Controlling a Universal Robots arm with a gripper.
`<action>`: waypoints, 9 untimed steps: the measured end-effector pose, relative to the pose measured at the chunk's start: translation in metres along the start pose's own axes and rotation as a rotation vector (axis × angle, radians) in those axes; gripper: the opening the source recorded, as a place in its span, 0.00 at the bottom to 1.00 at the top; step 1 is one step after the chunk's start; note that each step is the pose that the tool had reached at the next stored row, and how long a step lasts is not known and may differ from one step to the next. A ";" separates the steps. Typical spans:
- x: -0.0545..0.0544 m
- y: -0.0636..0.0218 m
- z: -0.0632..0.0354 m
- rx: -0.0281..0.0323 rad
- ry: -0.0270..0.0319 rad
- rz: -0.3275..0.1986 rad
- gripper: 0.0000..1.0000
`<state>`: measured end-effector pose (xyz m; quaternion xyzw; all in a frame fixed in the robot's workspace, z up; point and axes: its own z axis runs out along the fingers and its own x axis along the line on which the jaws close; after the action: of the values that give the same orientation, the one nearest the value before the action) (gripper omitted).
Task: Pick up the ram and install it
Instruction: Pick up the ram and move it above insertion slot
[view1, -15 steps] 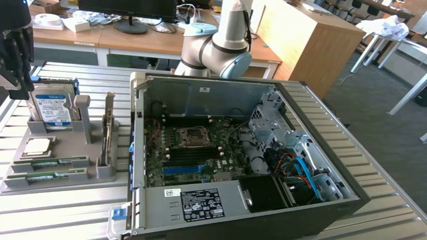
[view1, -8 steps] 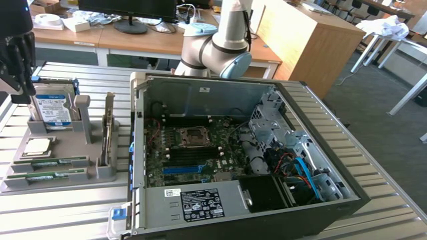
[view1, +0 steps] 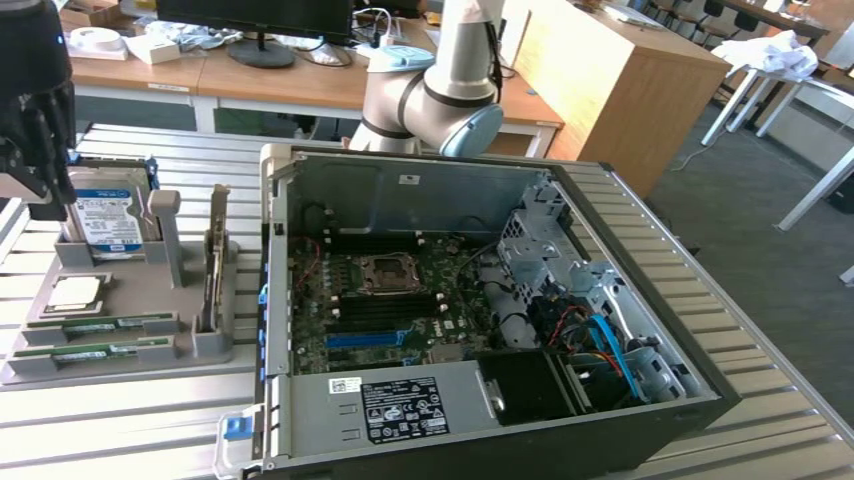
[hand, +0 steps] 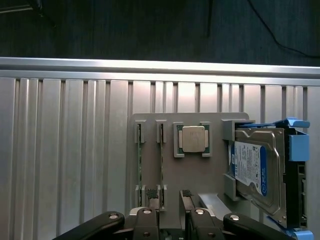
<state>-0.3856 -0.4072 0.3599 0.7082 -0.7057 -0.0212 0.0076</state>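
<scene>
Hovering over the grey holder (hand: 197, 172), the end effector (hand: 169, 194) is at the approach stage of the pick: its fingers stand apart and hold nothing. The ram (hand: 161, 160) stands on edge in the holder's slot beside the processor (hand: 193, 139), in line with the gap between the fingers, with a second green stick (hand: 139, 160) just beside it. By my judgement the grasp calls for pads either side of that thin board, clear of its neighbour.
</scene>
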 end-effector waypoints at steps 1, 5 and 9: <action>0.000 -0.0001 0.0016 0.0003 0.0000 0.000 0.30; 0.000 -0.0003 0.0072 0.0017 0.0000 0.000 0.30; 0.000 -0.0005 0.0119 0.0026 0.0000 0.000 0.30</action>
<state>-0.3856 -0.4072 0.3480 0.7082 -0.7057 -0.0203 0.0066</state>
